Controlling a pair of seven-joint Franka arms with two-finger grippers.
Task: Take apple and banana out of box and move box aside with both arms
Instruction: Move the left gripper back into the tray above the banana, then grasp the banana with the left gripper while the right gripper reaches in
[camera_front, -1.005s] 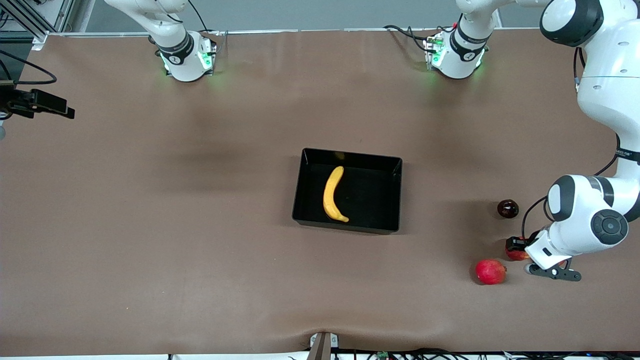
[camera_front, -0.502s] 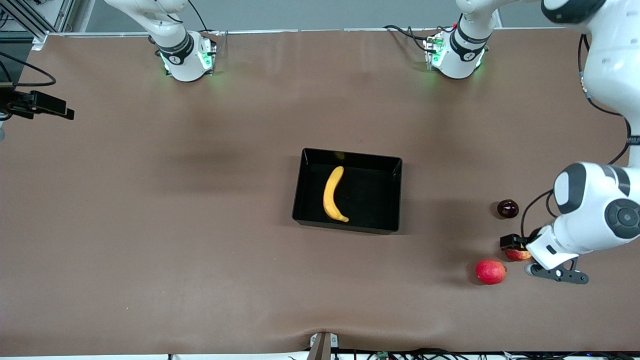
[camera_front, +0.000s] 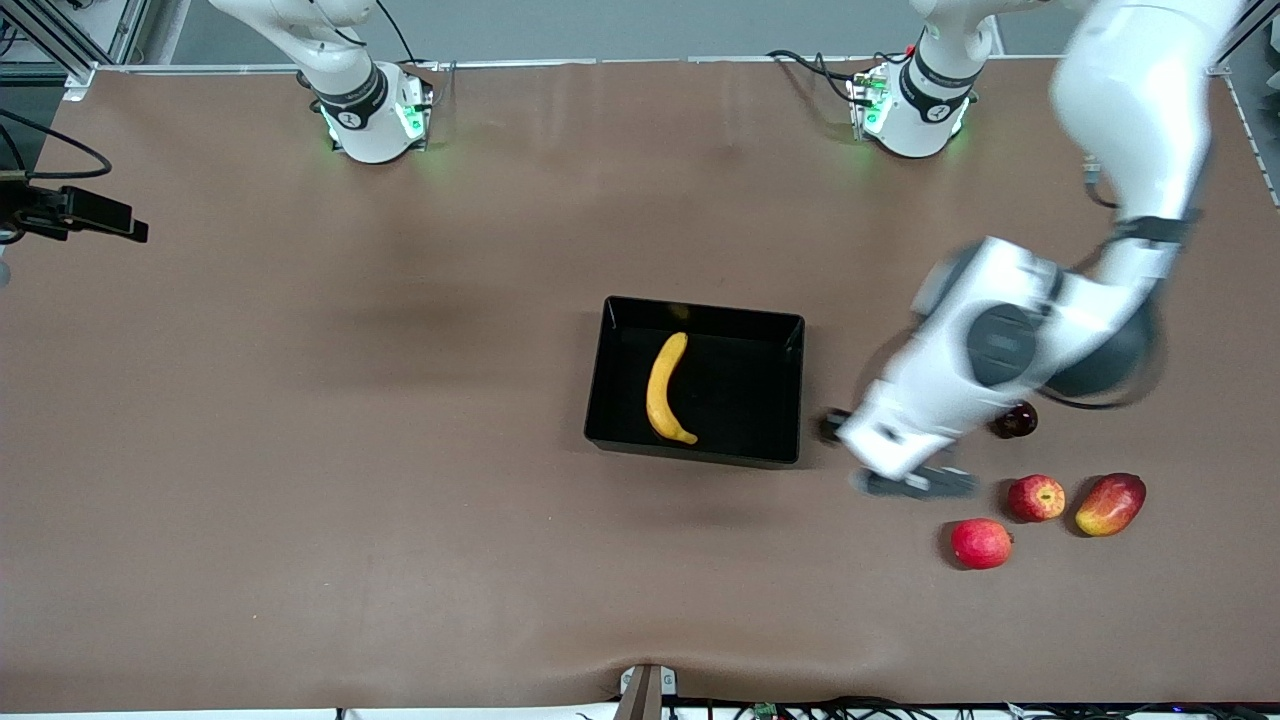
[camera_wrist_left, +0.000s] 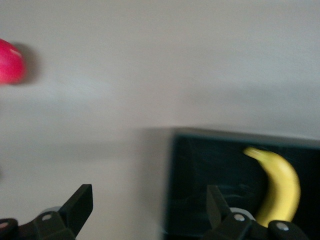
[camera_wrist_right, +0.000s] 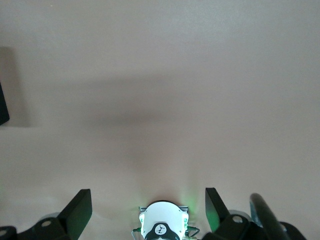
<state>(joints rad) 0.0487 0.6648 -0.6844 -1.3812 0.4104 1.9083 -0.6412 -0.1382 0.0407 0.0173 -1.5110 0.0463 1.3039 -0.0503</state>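
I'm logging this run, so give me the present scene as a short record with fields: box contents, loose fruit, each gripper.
box: shallow glossy black plastic box mid-table
in box: long curved yellow banana
loose fruit: small red apple with yellowish stem patch, oval red-yellow mango, plain red round fruit, dark maroon fruit, all toward the left arm's end
left gripper: jaws open, empty, over the table between box and fruits
right gripper: jaws open, empty, arm waiting

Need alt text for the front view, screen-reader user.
A banana lies in a black box mid-table, with the left gripper, open and empty, over the bare table beside it. At the left arm's end sit an apple, a mango, a red fruit and a maroon fruit.
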